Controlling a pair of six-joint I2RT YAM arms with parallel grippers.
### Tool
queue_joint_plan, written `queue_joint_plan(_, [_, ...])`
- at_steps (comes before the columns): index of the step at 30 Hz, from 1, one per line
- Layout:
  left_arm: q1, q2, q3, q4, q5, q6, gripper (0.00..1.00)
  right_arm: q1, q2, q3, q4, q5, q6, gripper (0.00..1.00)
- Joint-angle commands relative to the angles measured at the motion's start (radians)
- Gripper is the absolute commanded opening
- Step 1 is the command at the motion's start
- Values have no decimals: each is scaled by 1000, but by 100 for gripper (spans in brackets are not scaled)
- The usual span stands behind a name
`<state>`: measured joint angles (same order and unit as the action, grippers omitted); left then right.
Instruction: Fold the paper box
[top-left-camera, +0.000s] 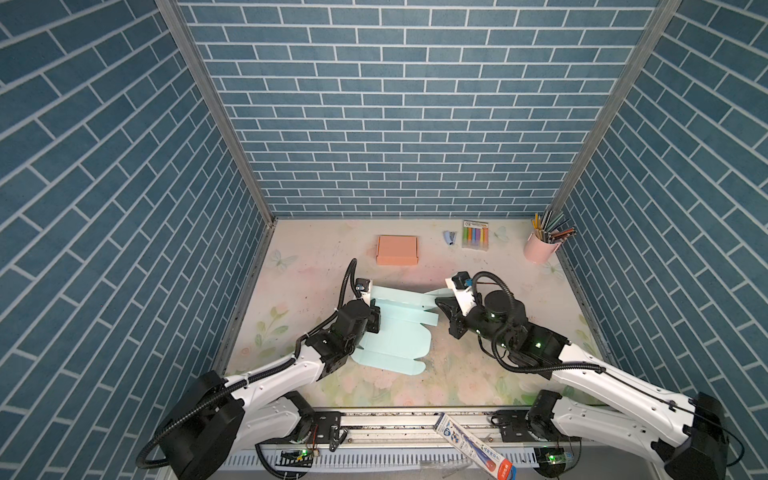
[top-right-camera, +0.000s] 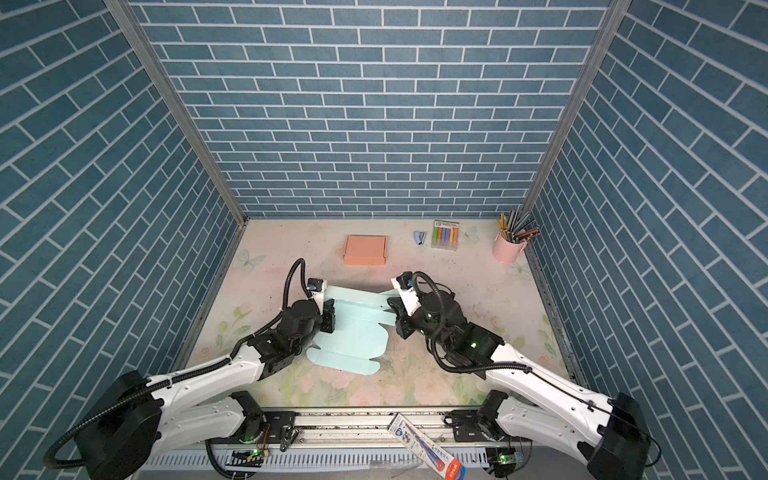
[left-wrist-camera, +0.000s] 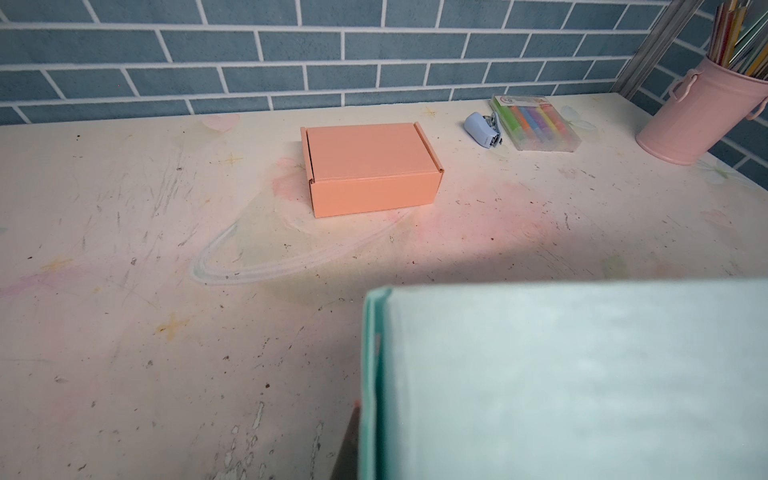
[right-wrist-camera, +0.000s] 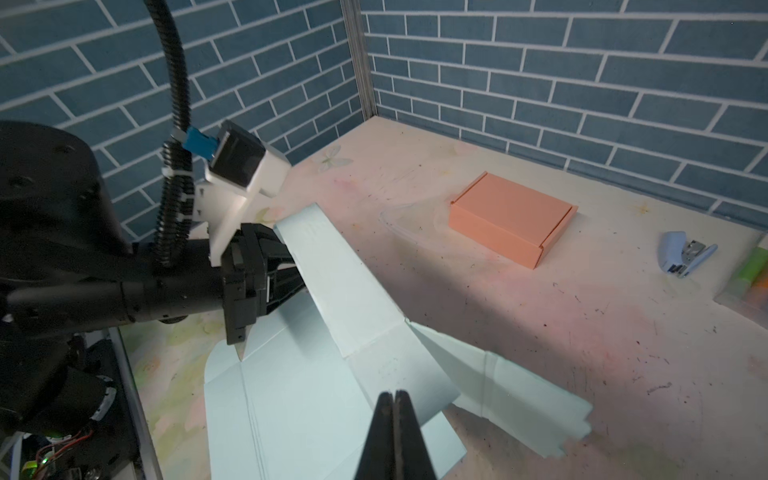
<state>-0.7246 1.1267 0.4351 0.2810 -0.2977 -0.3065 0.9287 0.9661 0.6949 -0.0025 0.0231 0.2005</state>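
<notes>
- Your left hand is clamped on the box's raised wall: hold it upright.
- Your right hand is closed, empty: press along the crease.

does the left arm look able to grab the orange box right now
Probably not yet: the left gripper is shut on the blue paper, though nothing lies between it and the orange box.

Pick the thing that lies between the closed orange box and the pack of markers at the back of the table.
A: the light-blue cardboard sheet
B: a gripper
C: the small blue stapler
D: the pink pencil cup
C: in a top view the small blue stapler sits between the orange box and the pack of markers.
</notes>
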Motion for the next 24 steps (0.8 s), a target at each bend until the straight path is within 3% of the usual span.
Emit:
queue_joint_plan(1, [8,-12,14,-2,-4,-12,0,12,28,6,1,56,-21,0])
queue_joint_plan(17, [12,-49,-12,76,124,-26,0,30,180,35,146,16,-31,0])
queue_joint_plan(24, [14,-55,-20,89,196,-33,0,40,149,29,238,-1,-47,0])
